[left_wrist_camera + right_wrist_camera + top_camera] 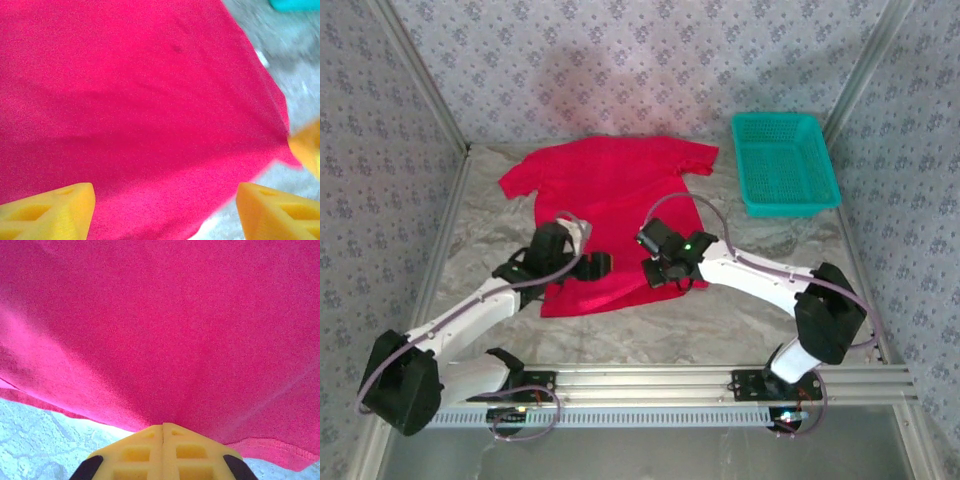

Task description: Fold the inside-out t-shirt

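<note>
The inside-out t-shirt (610,190) is plain red and lies spread flat on the table, sleeves at the far side and hem toward me. My left gripper (592,264) hovers over the shirt's near left part. In the left wrist view its yellow fingers (60,210) stand wide apart above the red cloth (140,100), and the left gripper (165,200) is open with nothing between them. My right gripper (655,275) is at the shirt's near right hem. In the right wrist view the right gripper (163,425) is shut, and the cloth (160,315) draws in folds to its tips.
A teal mesh basket (785,160) stands at the back right, apart from the shirt; its corner (295,4) shows in the left wrist view. Crinkled grey sheeting (760,300) covers the table. Patterned walls close in the left, right and back.
</note>
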You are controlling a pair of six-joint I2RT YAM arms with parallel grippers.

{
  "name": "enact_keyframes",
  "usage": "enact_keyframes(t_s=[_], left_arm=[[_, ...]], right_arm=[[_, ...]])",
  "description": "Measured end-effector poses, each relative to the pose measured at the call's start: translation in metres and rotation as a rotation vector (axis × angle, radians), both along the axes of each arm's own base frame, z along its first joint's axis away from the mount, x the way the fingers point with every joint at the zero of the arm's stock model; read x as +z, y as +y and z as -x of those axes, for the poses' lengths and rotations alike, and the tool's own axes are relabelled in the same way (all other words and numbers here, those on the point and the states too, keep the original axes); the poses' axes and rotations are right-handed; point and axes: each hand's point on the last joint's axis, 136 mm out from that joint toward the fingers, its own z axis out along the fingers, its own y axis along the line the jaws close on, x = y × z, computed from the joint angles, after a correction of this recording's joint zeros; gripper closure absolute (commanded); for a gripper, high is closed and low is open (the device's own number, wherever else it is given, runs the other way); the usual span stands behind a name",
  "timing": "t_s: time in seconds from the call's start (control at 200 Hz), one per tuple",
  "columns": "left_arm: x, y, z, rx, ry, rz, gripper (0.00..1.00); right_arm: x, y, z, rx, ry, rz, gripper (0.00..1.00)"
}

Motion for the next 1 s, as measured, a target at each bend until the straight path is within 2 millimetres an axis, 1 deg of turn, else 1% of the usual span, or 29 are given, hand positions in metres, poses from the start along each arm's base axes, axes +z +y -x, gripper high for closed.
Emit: enact_keyframes(t_s=[0.095, 0.175, 0.235, 0.4, 0.485, 0.54, 0.635, 0.74, 0.84, 0.875, 0.915, 0.964, 0.969, 0.999], left_arm=[[-0.004, -0.022, 0.015, -0.132, -0.067, -0.045, 0.19], [-0.009, -0.036, 0.020, -0.209, -0.112, -0.082, 0.18], [-0.017, -0.044, 0.023, -0.254, -0.130, -0.115, 0.17], [-0.048, -0.052, 0.023, -0.310, -0.134, -0.223, 0.17], [-0.065, -0.051, 0.020, -0.311, -0.124, -0.285, 0.19], [-0.071, -0.050, 0.016, -0.304, -0.126, -0.316, 0.22], [-0.075, -0.046, 0.005, -0.268, -0.144, -0.370, 0.31], [-0.071, -0.040, -0.007, -0.215, -0.177, -0.404, 0.46], [-0.069, -0.029, -0.016, -0.159, -0.186, -0.426, 0.61], [-0.067, -0.025, -0.019, -0.138, -0.188, -0.428, 0.69], [-0.063, -0.018, -0.023, -0.103, -0.188, -0.423, 0.81], [-0.057, -0.009, -0.029, -0.065, -0.191, -0.421, 0.99], [-0.056, -0.008, -0.030, -0.063, -0.192, -0.422, 1.00], [-0.053, -0.002, -0.033, -0.035, -0.192, -0.418, 1.00]], right_arm=[[0.006, -0.004, -0.006, -0.030, 0.009, -0.039, 1.00], [0.011, -0.005, -0.012, -0.051, 0.013, -0.079, 1.00], [0.014, -0.005, -0.015, -0.062, 0.014, -0.102, 1.00], [0.021, -0.004, -0.019, -0.074, 0.018, -0.159, 1.00], [0.025, -0.006, -0.021, -0.081, 0.017, -0.185, 1.00], [0.028, -0.008, -0.022, -0.087, 0.014, -0.196, 1.00], [0.033, -0.012, -0.023, -0.099, 0.005, -0.214, 1.00], [0.038, -0.018, -0.024, -0.111, 0.000, -0.231, 1.00], [0.042, -0.026, -0.026, -0.130, -0.006, -0.244, 1.00], [0.043, -0.029, -0.027, -0.139, -0.009, -0.247, 1.00], [0.044, -0.031, -0.029, -0.146, -0.011, -0.251, 1.00], [0.044, -0.034, -0.031, -0.155, -0.013, -0.255, 1.00], [0.044, -0.034, -0.031, -0.156, -0.014, -0.255, 1.00], [0.044, -0.036, -0.033, -0.161, -0.015, -0.258, 1.00]])
